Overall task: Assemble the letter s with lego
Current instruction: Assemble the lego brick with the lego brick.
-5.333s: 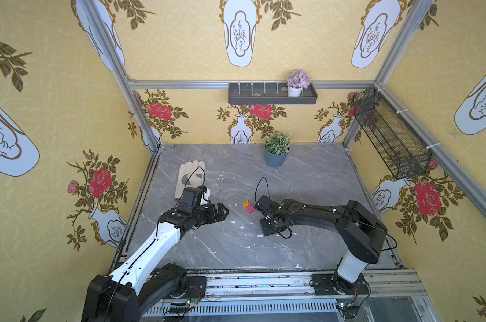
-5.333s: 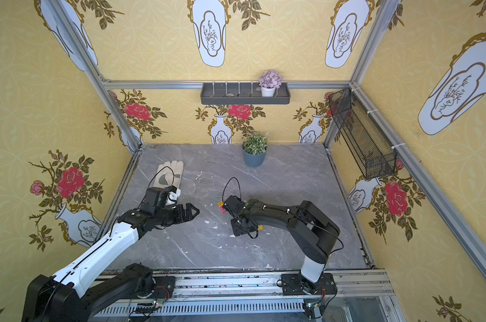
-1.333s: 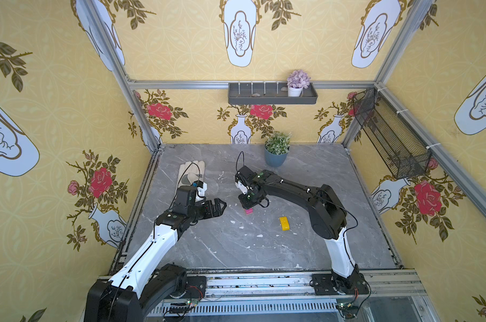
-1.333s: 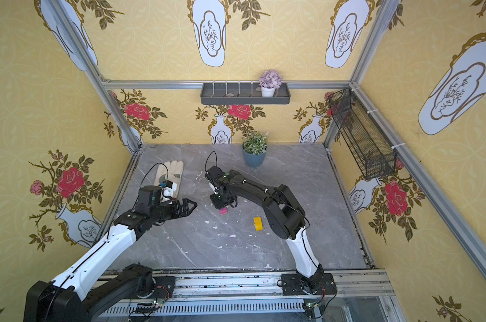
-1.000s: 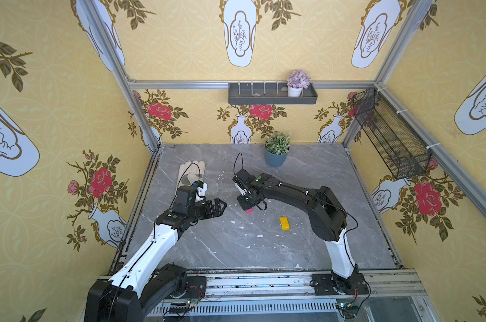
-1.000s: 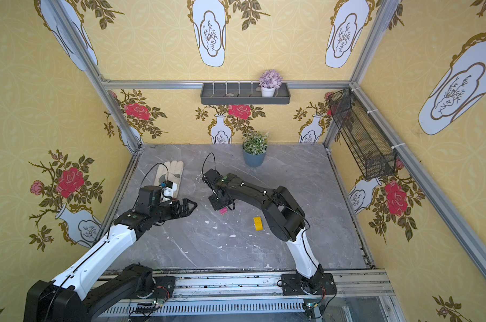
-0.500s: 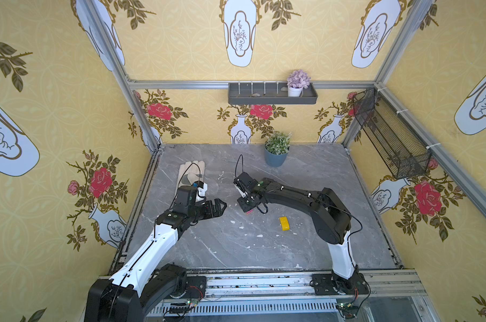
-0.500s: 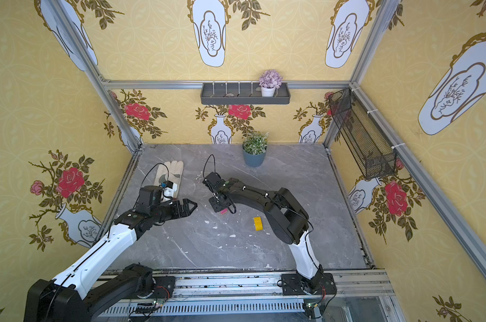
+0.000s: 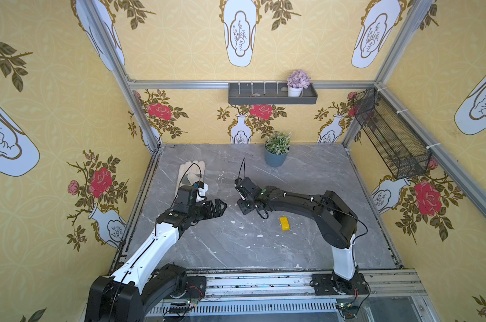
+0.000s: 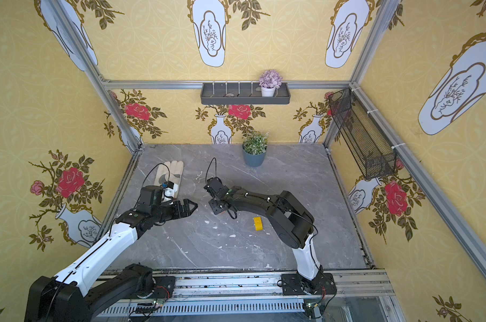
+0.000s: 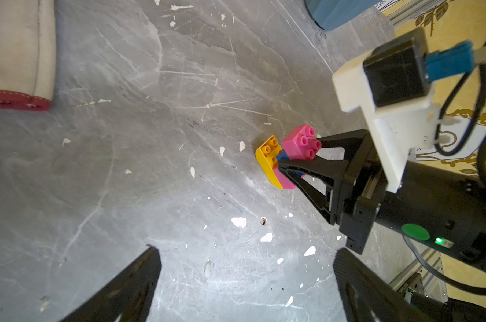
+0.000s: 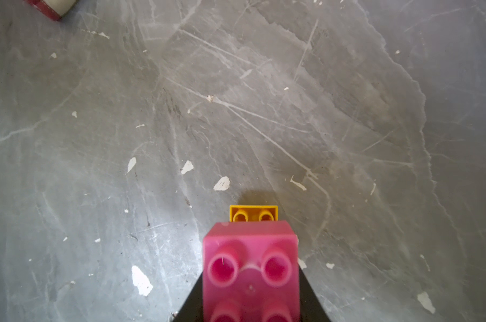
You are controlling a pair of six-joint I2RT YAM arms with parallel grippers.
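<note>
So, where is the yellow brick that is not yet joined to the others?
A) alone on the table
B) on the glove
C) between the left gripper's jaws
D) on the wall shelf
A: the loose yellow brick lies flat on the table, with nothing touching it.

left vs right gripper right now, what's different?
1. The left gripper is open; the right gripper is shut.
2. The left gripper is empty; the right gripper holds the joined bricks, which are yellow, blue and pink.
3. The left gripper sits nearer the glove; the right gripper sits nearer the loose yellow brick.
Shared: both are black, and their tips face each other.
</note>
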